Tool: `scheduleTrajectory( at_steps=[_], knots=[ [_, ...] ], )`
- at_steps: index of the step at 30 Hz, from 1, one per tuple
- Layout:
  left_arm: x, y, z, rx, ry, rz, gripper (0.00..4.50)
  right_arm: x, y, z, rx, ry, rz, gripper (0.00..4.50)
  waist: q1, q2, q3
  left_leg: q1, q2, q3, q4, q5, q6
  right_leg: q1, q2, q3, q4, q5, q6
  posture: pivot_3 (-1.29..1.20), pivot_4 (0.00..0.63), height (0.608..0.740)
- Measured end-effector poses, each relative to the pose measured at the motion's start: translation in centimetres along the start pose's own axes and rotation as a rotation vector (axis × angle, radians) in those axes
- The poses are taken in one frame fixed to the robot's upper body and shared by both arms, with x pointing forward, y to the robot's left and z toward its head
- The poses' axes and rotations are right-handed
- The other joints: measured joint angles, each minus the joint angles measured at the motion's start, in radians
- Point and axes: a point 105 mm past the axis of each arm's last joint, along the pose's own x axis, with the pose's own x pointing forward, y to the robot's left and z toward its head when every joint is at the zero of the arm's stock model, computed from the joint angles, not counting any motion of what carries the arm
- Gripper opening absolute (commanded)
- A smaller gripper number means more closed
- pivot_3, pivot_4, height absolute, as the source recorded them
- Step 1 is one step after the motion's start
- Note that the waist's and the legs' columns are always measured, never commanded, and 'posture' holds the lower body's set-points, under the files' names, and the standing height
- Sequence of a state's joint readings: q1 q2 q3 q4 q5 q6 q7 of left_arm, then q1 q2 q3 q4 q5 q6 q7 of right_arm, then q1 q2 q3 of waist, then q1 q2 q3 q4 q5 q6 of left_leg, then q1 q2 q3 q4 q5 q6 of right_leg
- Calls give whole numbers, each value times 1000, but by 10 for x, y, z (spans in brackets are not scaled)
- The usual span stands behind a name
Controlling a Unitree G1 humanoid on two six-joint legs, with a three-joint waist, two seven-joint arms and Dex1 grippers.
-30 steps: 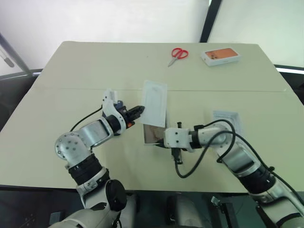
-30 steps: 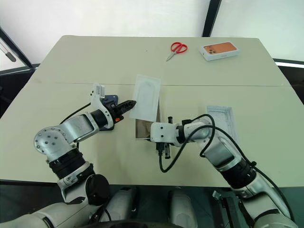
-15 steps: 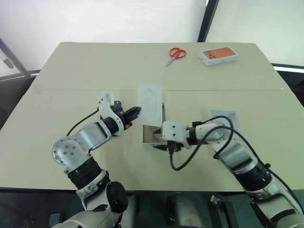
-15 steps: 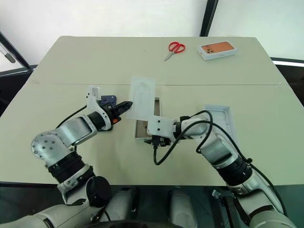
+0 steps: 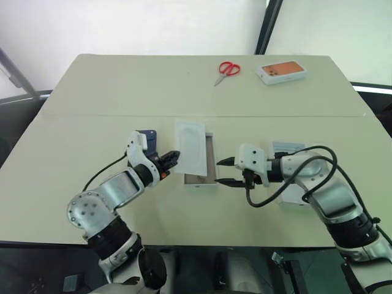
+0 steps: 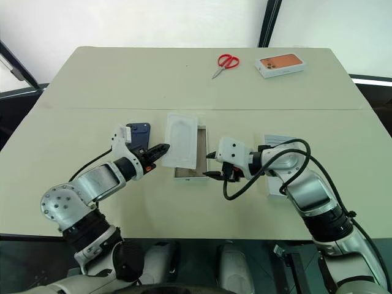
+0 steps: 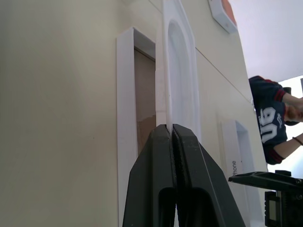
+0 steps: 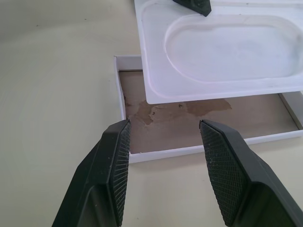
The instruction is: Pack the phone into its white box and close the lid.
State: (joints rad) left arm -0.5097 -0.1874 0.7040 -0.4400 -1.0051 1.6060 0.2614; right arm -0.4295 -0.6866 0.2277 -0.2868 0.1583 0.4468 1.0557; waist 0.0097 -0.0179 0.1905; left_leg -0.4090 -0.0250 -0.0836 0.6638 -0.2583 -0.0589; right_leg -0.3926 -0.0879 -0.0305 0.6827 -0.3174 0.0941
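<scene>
Phone [image 6: 138, 133], one, lies flat on the table [image 6: 92, 86] left of the one white box [image 6: 201, 154]. One lid [image 6: 276, 169] rests to the right. Left gripper [image 6: 164, 147] is clamped on one white insert [image 6: 181, 139], holding it over the box. Right gripper [image 6: 212, 165] hangs empty, fingers spread, just right of the box.
</scene>
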Motion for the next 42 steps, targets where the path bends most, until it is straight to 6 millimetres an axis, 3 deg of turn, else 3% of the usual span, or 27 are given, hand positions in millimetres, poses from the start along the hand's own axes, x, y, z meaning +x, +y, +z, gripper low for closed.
scheduleTrajectory(
  at_steps=[16, 19, 26, 34, 37, 40, 42],
  knots=[
    [7, -3, -15, 48, 72, 31, 0, 0, -1, -9, 5, -3, -21, 2395, 1, 0, 0, 0, 0, 0, 0, 0, 0, 0, 0, 0, 0, 0, 0, 0, 150, 698],
    [6, -3, -16, 49, 76, 29, 847, 0, -2, -11, 3, 1, -27, 2461, 1, 0, 0, 0, 0, 0, 0, 0, 0, 0, 0, 0, 0, 0, 0, 0, 150, 698],
    [-1, 1, -16, 64, 84, 15, 4382, 0, -3, -11, -6, 0, -33, 2461, 0, 0, 0, 0, 0, 0, 0, 0, 0, 0, 0, 0, 0, 0, 0, 0, 150, 698],
    [-28, 6, 16, 179, 21, -21, 4454, 0, -9, -9, 4, -11, -55, 2461, 0, 0, 0, 0, 0, -1, 0, 0, 0, 0, 0, 0, 0, 0, 0, 0, 150, 698],
    [-43, 11, 46, 282, -74, 30, 4500, 2, -16, 2, 32, -65, -80, 1616, -6, 0, 0, 0, 1, 0, -1, 0, -1, -1, 0, 1, 0, 0, 0, 0, 150, 698],
    [-62, 20, 68, 520, -178, 140, 4500, 6, -25, 14, 41, -91, -112, 143, -18, 0, 0, 1, 0, 1, -3, 0, -1, -2, 0, 2, 0, 0, -1, 0, 150, 698],
    [-67, 24, 62, 705, -145, 152, 4500, 12, -29, 14, 42, -67, -132, 60, -20, 1, 0, 1, 0, 1, -3, 0, 0, -2, 0, 4, -1, 0, -1, 0, 150, 698]
  ],
)
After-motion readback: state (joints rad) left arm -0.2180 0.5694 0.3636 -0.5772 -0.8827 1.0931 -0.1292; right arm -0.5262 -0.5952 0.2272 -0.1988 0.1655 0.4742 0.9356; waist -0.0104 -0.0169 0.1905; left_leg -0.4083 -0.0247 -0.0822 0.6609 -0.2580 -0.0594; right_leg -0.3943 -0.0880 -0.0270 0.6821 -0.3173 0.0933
